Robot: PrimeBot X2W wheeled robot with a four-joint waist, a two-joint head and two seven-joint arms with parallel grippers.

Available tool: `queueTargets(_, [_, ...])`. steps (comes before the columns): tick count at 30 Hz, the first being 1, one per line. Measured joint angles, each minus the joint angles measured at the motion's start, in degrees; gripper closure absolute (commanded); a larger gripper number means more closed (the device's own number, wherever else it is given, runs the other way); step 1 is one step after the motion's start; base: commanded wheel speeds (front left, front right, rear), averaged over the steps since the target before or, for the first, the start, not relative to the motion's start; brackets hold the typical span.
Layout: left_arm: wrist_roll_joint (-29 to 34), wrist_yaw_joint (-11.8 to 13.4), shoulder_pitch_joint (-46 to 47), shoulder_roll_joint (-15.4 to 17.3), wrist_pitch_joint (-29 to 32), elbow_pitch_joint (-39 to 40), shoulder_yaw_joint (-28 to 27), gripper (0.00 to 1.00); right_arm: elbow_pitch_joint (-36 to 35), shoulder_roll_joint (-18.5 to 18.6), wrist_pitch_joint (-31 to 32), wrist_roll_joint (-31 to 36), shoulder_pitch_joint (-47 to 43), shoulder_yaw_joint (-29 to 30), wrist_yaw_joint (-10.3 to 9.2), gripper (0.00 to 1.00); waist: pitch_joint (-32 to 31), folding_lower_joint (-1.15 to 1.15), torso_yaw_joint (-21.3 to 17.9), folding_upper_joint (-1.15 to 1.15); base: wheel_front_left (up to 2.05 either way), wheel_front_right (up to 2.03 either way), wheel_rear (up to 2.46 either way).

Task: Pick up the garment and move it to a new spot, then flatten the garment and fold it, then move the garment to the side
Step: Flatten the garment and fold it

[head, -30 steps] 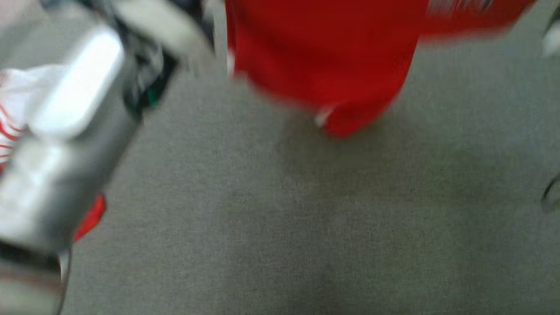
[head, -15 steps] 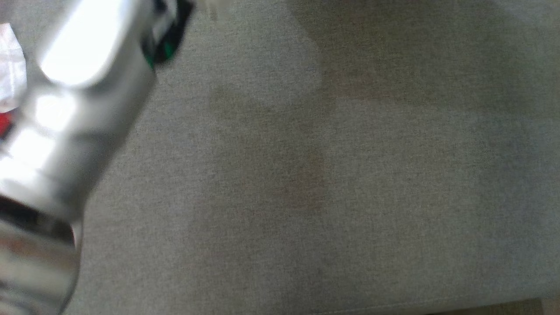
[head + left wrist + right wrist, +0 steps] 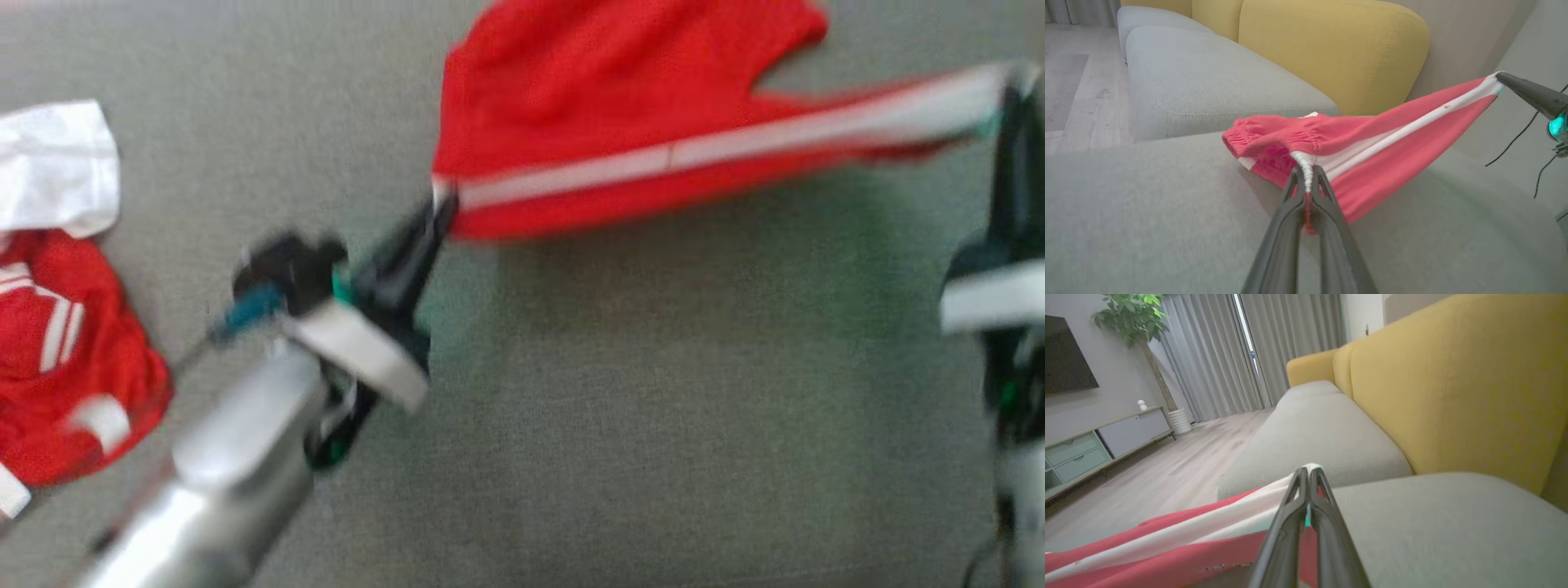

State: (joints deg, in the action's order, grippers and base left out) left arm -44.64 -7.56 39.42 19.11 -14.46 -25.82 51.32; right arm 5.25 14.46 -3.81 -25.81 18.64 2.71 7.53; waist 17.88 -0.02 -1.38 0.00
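Note:
The garment point(image 3: 620, 114) is a pair of red shorts with a white side stripe, stretched between both grippers just above the grey sofa seat point(image 3: 620, 408). My left gripper point(image 3: 439, 206) is shut on its waistband end; in the left wrist view that gripper point(image 3: 1306, 173) pinches the gathered white elastic of the garment point(image 3: 1372, 155). My right gripper point(image 3: 1011, 82) is shut on the stripe's far end, and in the right wrist view the same gripper point(image 3: 1308, 471) clamps the garment point(image 3: 1180, 547) at its white hem.
A heap of red and white clothes point(image 3: 57, 327) lies on the seat at the left. Yellow back cushions point(image 3: 1331, 49) rise behind the seat, and another grey seat cushion point(image 3: 1314, 437) adjoins. Wooden floor point(image 3: 1167, 473) and a TV cabinet point(image 3: 1094, 441) lie beyond.
The head camera has swung about between frames, so the whole picture shifted. Now both grippers show with the shorts pulled taut between them; before, the shorts hung loosely at the top.

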Motion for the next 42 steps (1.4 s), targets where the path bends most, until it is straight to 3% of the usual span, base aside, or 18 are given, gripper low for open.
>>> queueTargets(6, [2.89,2.9,-14.31,0.09,0.0,4.92,-1.86,1.0,-5.31,-3.8,2.91,-0.33,-15.99,1.44,0.0,1.0,-6.21,-0.01,0.19,0.0,0.0,0.0,0.0])
queueTargets(15, [2.75,7.46,-32.74,1.48,0.01,12.62,-3.31,1.0,-13.94,-6.01,6.22,-1.04,-32.03,3.72,0.0,1.0,-13.88,-0.01,-0.31,0.0,0.0,0.0,0.0])
queueTargets(21, [0.23,9.45,-38.86,2.93,0.87,20.62,-3.28,1.0,-20.71,-7.49,8.84,-1.38,-38.67,6.82,0.01,1.0,-15.97,0.0,0.25,0.0,0.0,0.0,0.0])
queueTargets(24, [-1.11,9.89,-38.63,3.09,2.44,22.59,-3.55,1.0,-21.35,-7.6,10.09,-1.08,-37.35,6.81,0.01,1.0,-15.53,0.01,0.69,0.0,0.0,0.0,0.0])
queueTargets(29, [-7.14,8.54,-34.96,0.97,6.53,23.26,-5.71,1.0,-17.6,-7.64,11.57,-0.89,-30.14,6.57,0.0,1.0,-13.1,0.02,1.82,0.0,0.0,0.0,0.0])
queueTargets(37, [-14.91,6.26,-21.64,-4.59,11.54,18.71,-10.66,1.0,-5.78,-6.25,11.9,-0.83,-10.68,5.42,0.0,1.0,-5.86,0.04,4.99,0.0,0.0,0.0,0.0])
queueTargets(42, [-16.27,5.98,-16.55,-7.08,13.61,13.26,-10.93,1.0,1.51,-4.87,11.81,-0.04,-1.07,4.47,0.0,1.0,-2.47,0.03,7.05,0.0,0.0,0.0,0.0])
